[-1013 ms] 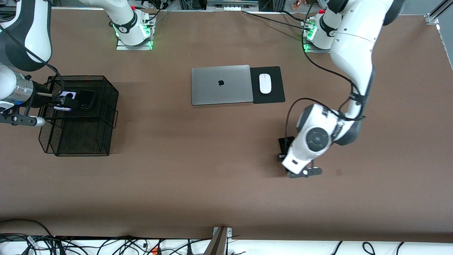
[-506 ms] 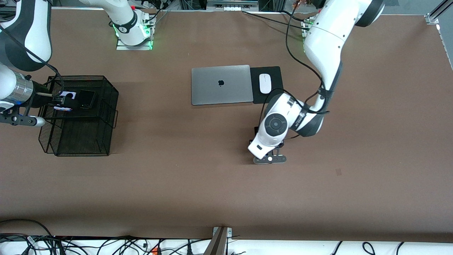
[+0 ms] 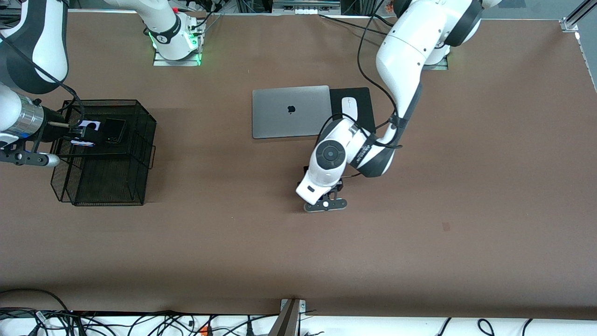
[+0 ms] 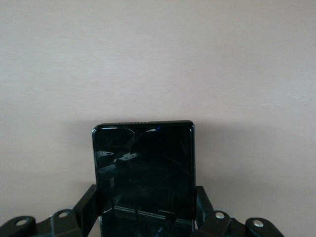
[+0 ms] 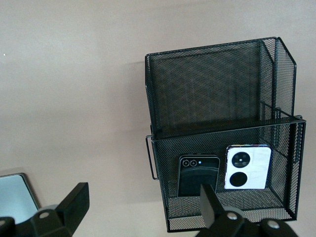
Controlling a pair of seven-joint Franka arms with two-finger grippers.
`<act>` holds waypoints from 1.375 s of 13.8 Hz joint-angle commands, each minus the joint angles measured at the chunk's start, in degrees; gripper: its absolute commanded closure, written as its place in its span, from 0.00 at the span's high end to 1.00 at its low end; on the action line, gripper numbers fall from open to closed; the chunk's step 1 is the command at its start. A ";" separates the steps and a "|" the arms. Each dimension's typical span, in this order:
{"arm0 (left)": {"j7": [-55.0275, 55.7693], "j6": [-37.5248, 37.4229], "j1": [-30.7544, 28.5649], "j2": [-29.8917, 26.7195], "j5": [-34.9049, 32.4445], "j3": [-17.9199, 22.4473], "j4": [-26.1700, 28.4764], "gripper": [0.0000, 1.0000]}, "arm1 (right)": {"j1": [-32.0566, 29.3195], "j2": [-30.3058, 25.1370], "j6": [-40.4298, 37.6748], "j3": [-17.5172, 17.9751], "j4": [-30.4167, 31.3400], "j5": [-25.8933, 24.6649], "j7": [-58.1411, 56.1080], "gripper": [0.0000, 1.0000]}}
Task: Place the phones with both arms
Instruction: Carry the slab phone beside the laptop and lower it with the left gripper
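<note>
1. The brown worktop (image 3: 489, 196) fills most of the front view.
2. The left arm (image 3: 401, 60) comes down from the top right of the front view to the frame's centre, with the left gripper (image 4: 145, 217) over bare worktop just below the laptop.
3. The right arm (image 3: 28, 51) stands at the left edge of the front view; the right gripper (image 5: 143, 207) hangs above the basket, fingers (image 5: 74, 202) spread and empty.
4. A black wire basket (image 3: 140, 154) sits at middle left of the front view.
5. A silver laptop (image 3: 290, 111) lies closed at upper centre, beside a white mouse (image 3: 350, 106) on a black pad.
6. The long black phone (image 4: 144, 173) is pinched between the left fingers (image 4: 89, 205).
7. The squarish black phone (image 5: 197, 175) and the lilac phone (image 5: 247, 167) lie side by side in the basket.
</note>
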State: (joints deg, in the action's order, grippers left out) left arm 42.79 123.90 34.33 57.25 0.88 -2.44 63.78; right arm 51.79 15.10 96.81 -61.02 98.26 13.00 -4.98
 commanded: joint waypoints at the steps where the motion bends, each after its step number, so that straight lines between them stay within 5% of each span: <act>1: 0.80 0.38 1.17 5.15 0.87 0.69 -8.31 0.45 | -0.38 0.36 -1.27 -0.15 -1.05 1.06 0.06 0.99; 9: 1.94 5.48 3.11 8.23 0.61 1.30 -8.50 0.46 | -0.38 0.36 -1.36 -0.15 -1.05 1.06 0.06 0.99; 10: 2.03 5.48 3.11 8.32 0.61 1.30 -8.24 0.51 | -0.38 0.36 -1.36 -0.15 -1.05 1.06 0.06 0.99; 11: 2.38 5.48 3.29 8.32 0.35 1.39 -8.15 0.70 | -0.38 0.36 -1.36 -0.15 -1.05 1.06 0.06 0.99; 12: 2.38 5.57 3.29 8.41 0.17 1.39 -8.15 1.00 | -0.38 0.36 -1.36 -0.15 -1.05 1.06 0.06 0.99; 17: 5.72 5.31 4.78 7.97 -0.09 2.44 -7.27 1.00 | -0.38 0.28 -1.36 -0.15 -1.05 1.06 0.06 0.99; 19: 5.29 -0.55 4.43 6.74 -0.01 2.88 -7.96 1.00 | -0.38 0.28 -1.36 -0.15 -1.05 1.06 0.06 0.99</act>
State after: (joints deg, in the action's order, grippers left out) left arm 47.13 128.73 38.24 64.70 0.86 -0.74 57.20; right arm 51.79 15.11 96.73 -61.02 98.26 13.02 -4.98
